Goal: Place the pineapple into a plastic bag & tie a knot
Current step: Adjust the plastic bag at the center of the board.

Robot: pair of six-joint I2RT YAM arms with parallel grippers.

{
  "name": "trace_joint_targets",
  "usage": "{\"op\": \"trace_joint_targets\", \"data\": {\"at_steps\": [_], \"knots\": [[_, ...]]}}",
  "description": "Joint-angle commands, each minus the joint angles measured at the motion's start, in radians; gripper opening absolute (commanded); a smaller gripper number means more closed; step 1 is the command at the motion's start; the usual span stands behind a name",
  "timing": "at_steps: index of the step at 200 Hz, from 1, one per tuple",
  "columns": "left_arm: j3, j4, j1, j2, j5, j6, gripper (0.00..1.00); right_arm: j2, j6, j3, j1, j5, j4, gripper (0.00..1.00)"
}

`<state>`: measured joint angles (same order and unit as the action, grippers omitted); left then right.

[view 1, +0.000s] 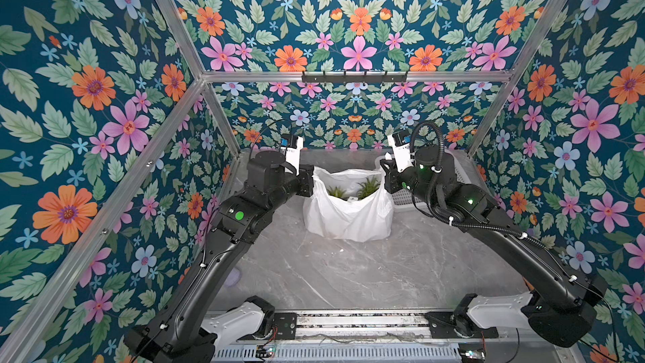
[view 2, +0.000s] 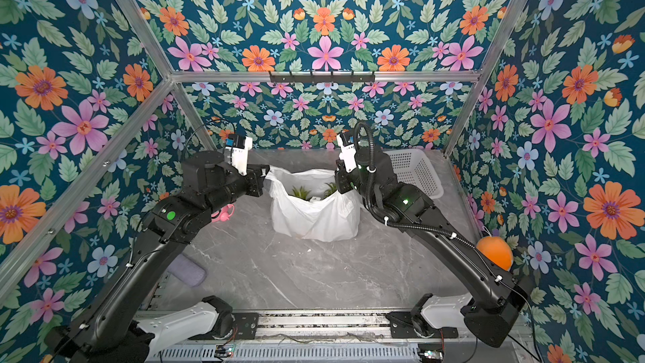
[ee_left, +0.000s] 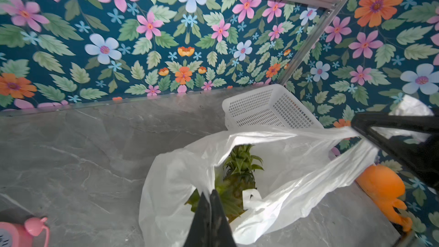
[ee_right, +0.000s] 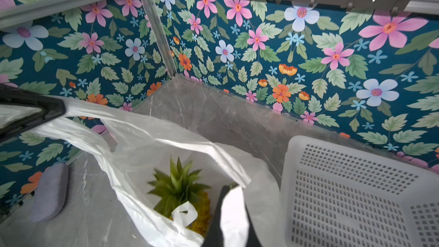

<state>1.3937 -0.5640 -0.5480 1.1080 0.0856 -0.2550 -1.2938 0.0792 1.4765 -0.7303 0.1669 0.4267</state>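
A thin, crinkly, white semi-translucent plastic carrier bag (view 1: 349, 214) stands on the grey marbled worktop (view 1: 349, 274), about midway across and towards the back, with its mouth gaping wide. Its two handle straps (ee_left: 308, 136) are drawn out taut to opposite sides and not yet tied. One is pinched in the closed left tool (view 1: 309, 173), the other in the closed right tool (view 1: 384, 165). Deep inside sit two pineapples (ee_right: 178, 186) with yellow-brown scaly bodies, their spiky green crowns towards the opening.

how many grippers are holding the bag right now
2. The left gripper is shut on one strap of the bag; the right gripper is shut on the opposite strap. Both show clearly.
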Motion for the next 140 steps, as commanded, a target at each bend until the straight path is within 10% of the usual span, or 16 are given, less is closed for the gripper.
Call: {"op": "trace_joint_targets", "data": {"at_steps": [1, 26, 50, 70, 140], "knots": [[-0.033, 0.052, 0.002, -0.008, 0.079, 0.037, 0.00, 0.033, -0.028, -0.047, 0.001, -0.076, -0.013, 0.00], [-0.067, 0.053, 0.002, -0.032, 0.092, 0.042, 0.00, 0.064, -0.019, -0.050, 0.000, -0.055, -0.007, 0.11], [-0.071, 0.051, 0.002, -0.049, 0.098, 0.053, 0.00, 0.073, -0.040, 0.006, -0.001, -0.024, 0.007, 0.60], [-0.061, 0.055, 0.002, -0.050, 0.093, 0.054, 0.00, 0.053, -0.081, 0.092, 0.000, -0.046, 0.042, 0.79], [-0.011, 0.056, 0.002, -0.010, 0.088, 0.059, 0.00, -0.088, -0.270, 0.156, -0.089, -0.409, -0.016, 0.83]]}}
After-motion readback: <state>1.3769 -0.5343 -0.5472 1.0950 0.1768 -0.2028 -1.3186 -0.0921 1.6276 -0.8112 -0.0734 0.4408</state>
